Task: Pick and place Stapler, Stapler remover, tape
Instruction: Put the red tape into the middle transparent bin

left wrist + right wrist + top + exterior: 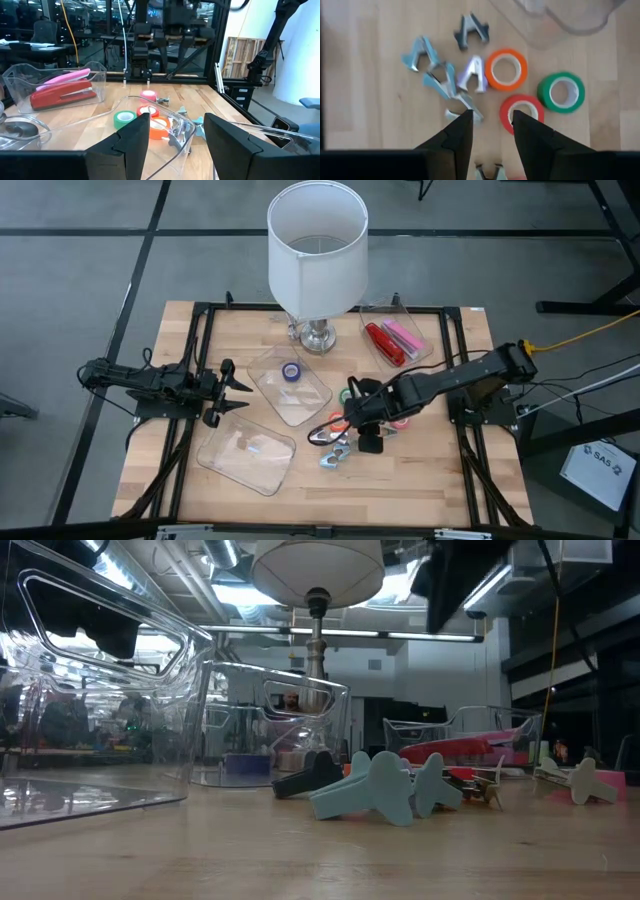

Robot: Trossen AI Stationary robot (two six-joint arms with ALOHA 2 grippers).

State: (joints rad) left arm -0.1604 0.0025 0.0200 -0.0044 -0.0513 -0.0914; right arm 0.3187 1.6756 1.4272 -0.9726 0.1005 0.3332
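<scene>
Four tape rolls lie flat on the wood: orange (506,69), red (522,112), green and pink. Beside them lie several staple removers (440,75), seen light blue in the low view (375,790). A blue tape roll (291,371) sits in a clear tray (300,405). A red stapler (383,344) and a pink one (403,335) lie in the far clear tray (425,348). My right gripper (492,125) hovers open above the removers and the red roll, pointing steeply down, holding nothing. My left gripper (175,145) waits open at the table's left (235,390).
A white-shaded lamp (316,250) stands at the far middle on a metal foot (318,337). A second clear tray (245,450) lies near the left front. Black frame rails (200,360) run along the table's sides. Bare wood lies along the near edge.
</scene>
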